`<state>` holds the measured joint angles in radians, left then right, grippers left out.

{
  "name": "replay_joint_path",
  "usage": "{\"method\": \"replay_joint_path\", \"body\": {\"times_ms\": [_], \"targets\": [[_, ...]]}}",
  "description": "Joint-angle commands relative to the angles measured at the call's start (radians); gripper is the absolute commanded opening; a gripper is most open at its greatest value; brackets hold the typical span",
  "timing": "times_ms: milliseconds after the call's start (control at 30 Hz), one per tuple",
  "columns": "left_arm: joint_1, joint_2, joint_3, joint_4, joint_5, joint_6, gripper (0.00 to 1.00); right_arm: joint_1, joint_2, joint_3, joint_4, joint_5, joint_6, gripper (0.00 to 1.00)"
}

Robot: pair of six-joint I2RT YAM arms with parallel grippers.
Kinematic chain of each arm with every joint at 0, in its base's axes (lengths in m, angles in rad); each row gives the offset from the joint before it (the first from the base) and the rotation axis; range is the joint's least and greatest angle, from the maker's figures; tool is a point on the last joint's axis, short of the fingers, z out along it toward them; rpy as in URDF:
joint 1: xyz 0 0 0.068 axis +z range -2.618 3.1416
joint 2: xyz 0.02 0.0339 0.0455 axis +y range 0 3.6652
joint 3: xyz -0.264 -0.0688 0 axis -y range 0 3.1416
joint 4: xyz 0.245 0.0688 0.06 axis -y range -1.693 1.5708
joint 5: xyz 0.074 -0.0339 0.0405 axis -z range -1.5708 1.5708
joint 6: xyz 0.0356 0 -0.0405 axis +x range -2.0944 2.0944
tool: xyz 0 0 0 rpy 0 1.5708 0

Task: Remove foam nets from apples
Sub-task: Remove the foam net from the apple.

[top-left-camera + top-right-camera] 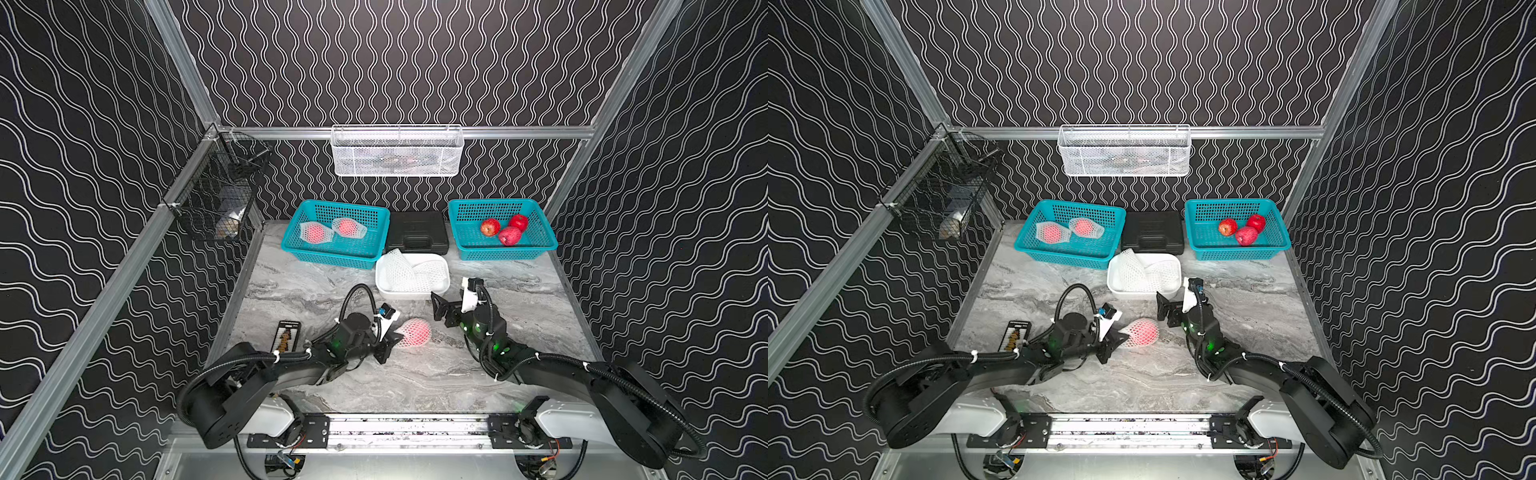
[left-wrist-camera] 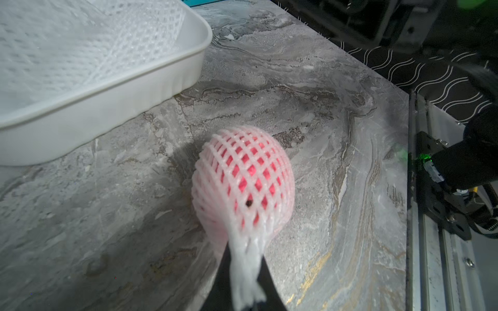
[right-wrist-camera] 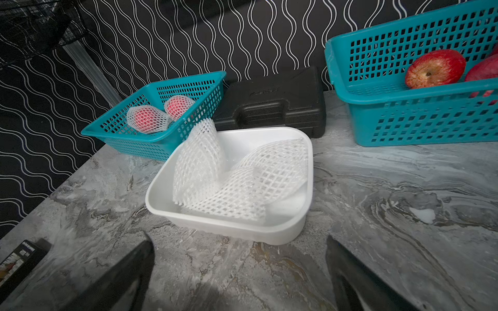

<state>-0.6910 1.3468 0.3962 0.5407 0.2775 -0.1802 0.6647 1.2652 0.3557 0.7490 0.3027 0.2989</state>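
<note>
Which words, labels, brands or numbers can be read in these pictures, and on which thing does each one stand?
None can be read with certainty.
black case: a raised mark on its lid, too blurred to read.
flat black packet: white print near one end, too small to read.
teal baskets, white tub, foam nets: no writing visible.

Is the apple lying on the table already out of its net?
No, the net covers the whole apple, and the left gripper pinches its bunched end.
</note>
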Motion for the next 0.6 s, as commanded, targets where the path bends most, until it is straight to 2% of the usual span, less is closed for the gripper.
{"method": "replay_joint_path", "body": {"times_ms": [0,200,433,567], "targets": [[0.002,-0.044,0.052,-0.211,-0.050,-0.006,0.07,-0.001,-0.005,0.008,0.001,0.014,0.012,1.00],[0.001,-0.026,0.258,-0.576,-0.082,0.018,0.00,-0.001,0.006,0.009,0.001,0.020,0.014,1.00],[0.000,0.062,0.474,-0.879,-0.034,0.019,0.00,-0.001,0.013,0.013,-0.001,0.023,0.017,1.00],[0.001,0.094,0.629,-1.071,-0.053,0.033,0.00,-0.001,0.014,0.010,0.004,0.030,0.018,1.00]]}}
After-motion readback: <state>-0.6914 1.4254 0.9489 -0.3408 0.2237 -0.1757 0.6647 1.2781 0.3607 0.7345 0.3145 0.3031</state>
